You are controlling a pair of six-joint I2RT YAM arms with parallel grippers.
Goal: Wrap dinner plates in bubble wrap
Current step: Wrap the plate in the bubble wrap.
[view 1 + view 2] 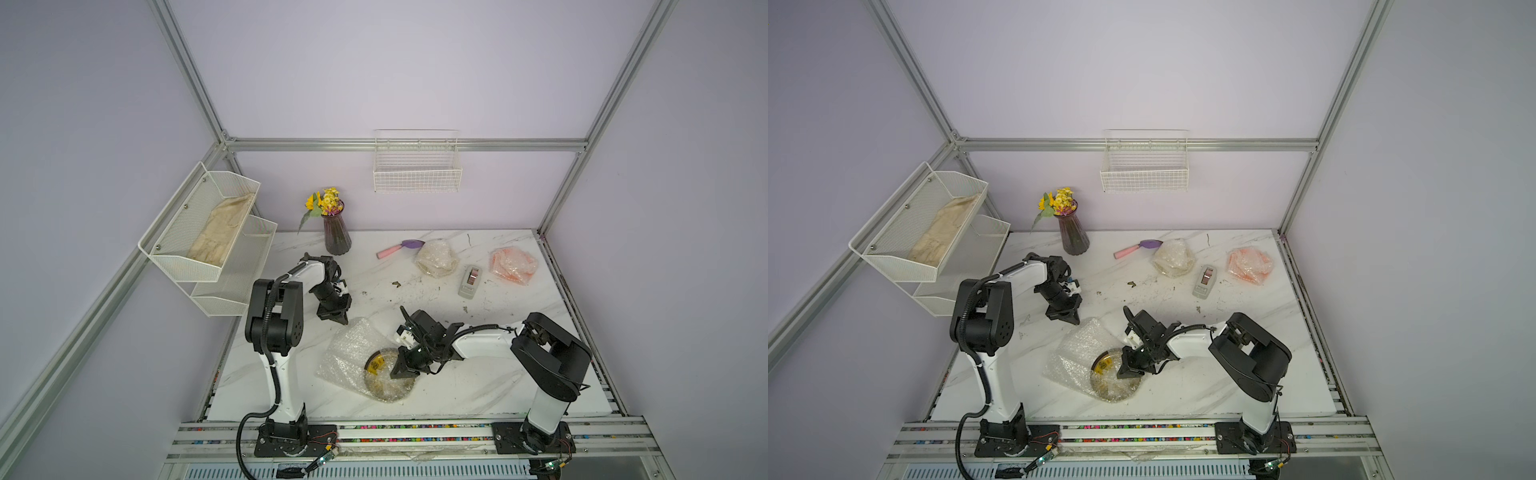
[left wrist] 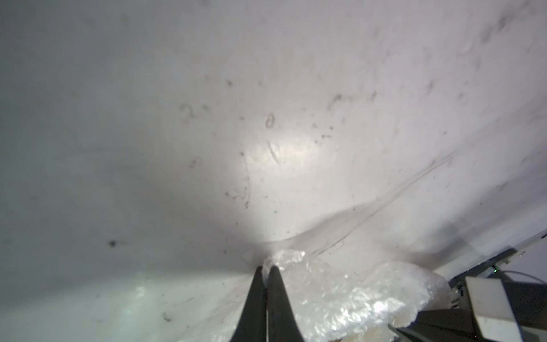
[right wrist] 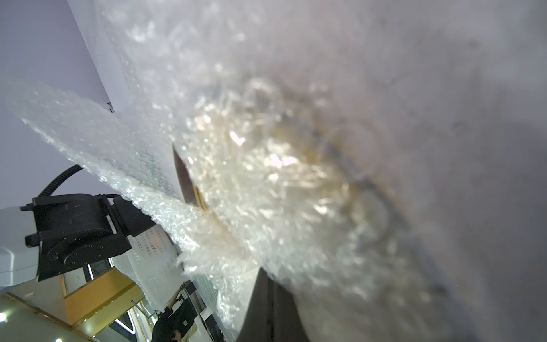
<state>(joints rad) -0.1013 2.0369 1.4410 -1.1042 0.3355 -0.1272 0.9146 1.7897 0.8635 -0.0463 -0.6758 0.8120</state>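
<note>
A dinner plate (image 1: 376, 362) with a dark rim lies near the table's front, half under a folded sheet of bubble wrap (image 1: 348, 351). In both top views my right gripper (image 1: 394, 375) sits over the plate. In the right wrist view my right gripper (image 3: 268, 274) is shut, its tips buried in the bunched wrap (image 3: 103, 133) over the plate (image 3: 296, 177). My left gripper (image 2: 266, 268) is shut on the sheet's far corner (image 2: 340, 290), at the wrap's back edge (image 1: 1088, 326). Two wrapped plates rest at the back: a cream one (image 1: 436, 257) and an orange one (image 1: 513, 264).
A grey tape dispenser (image 1: 469, 281) stands between the two wrapped bundles. A purple vase of flowers (image 1: 336, 235) and a pink-handled spatula (image 1: 399, 247) are at the back. A white mesh rack (image 1: 183, 266) holding beige cloth hangs left, a wire basket (image 1: 417, 180) on the back wall.
</note>
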